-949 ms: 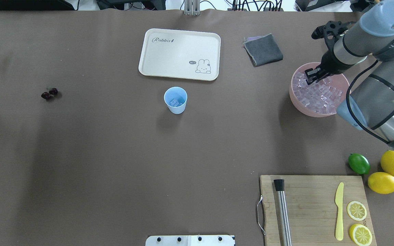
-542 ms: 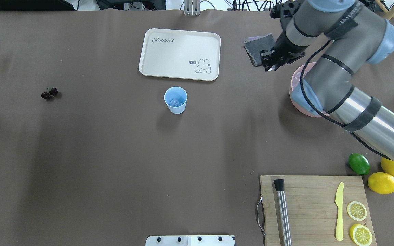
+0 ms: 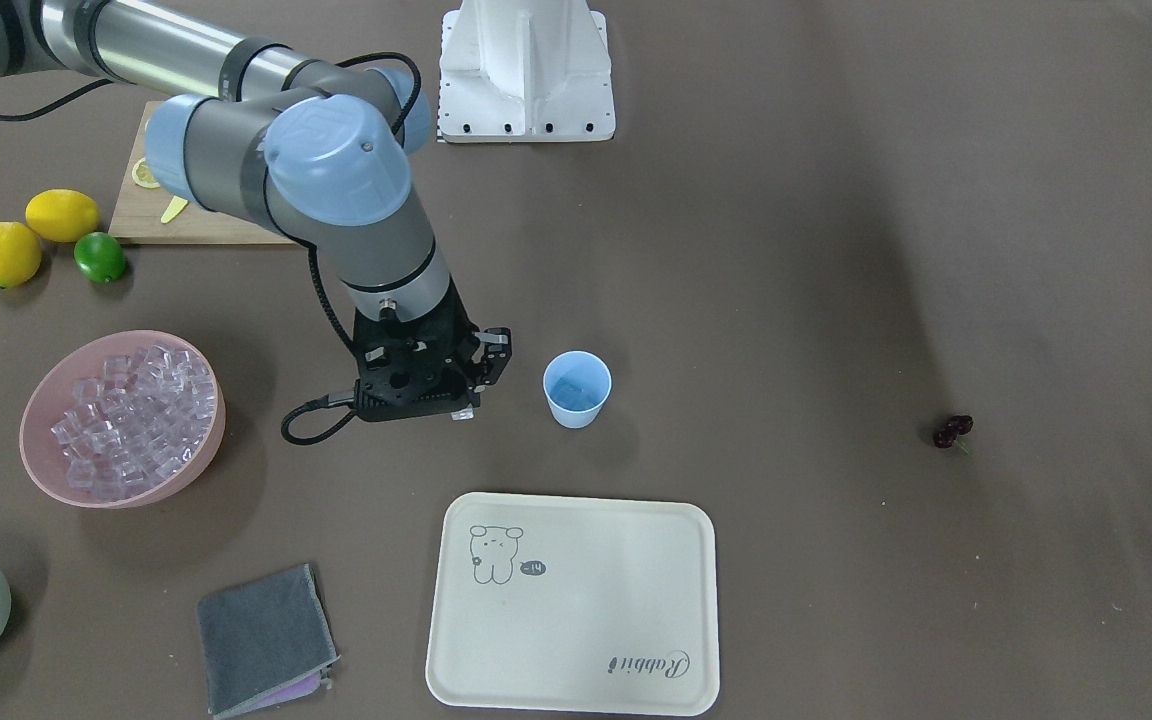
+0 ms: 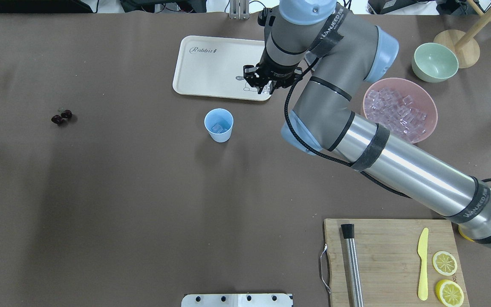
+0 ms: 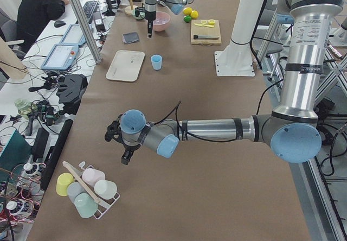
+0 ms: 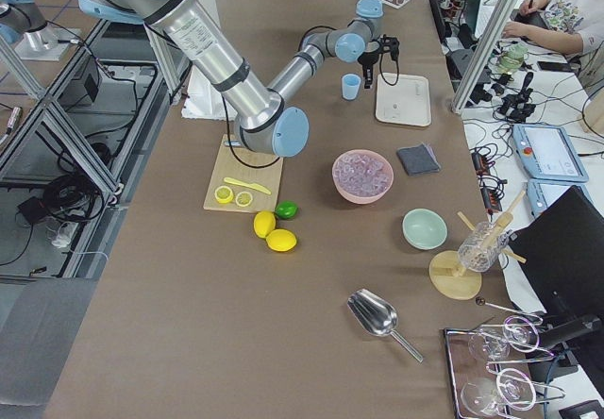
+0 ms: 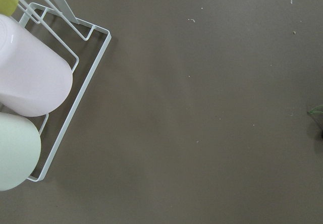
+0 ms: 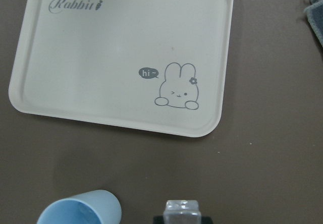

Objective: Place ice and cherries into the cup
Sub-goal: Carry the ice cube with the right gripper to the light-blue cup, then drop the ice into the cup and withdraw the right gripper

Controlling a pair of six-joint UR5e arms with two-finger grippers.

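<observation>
Right claw (image 4: 266,89) is clamped on one clear ice cube (image 8: 181,209) — the cube sits between the fingertips at the bottom edge of the right wrist view. The claw points down above the counter (image 4: 143,192), between the pink bowl (image 4: 399,79) and the cup (image 4: 218,125). In the overhead view it lies over the rabbit-print corner of the tray (image 4: 211,68). In the front-facing view it is just beside the cup on the bowl side, not over the rim.

The cup is light blue and upright on bare counter, on the robot's side of the tray, near it but apart. A couple of cubes (image 4: 217,127) lie in its bottom. The pink bowl is heaped with the rest of the ice (image 4: 399,111).

Cherries (image 4: 61,117) — a dark pair lying on the counter on the robot's left side, well apart from the cup, nothing touching them.

Left claw (image 5: 125,158) hangs far down the counter, near a wire rack (image 7: 91,67) of pastel cups. It shows in the side view, but cannot tell whether its fingers are apart or together.
</observation>
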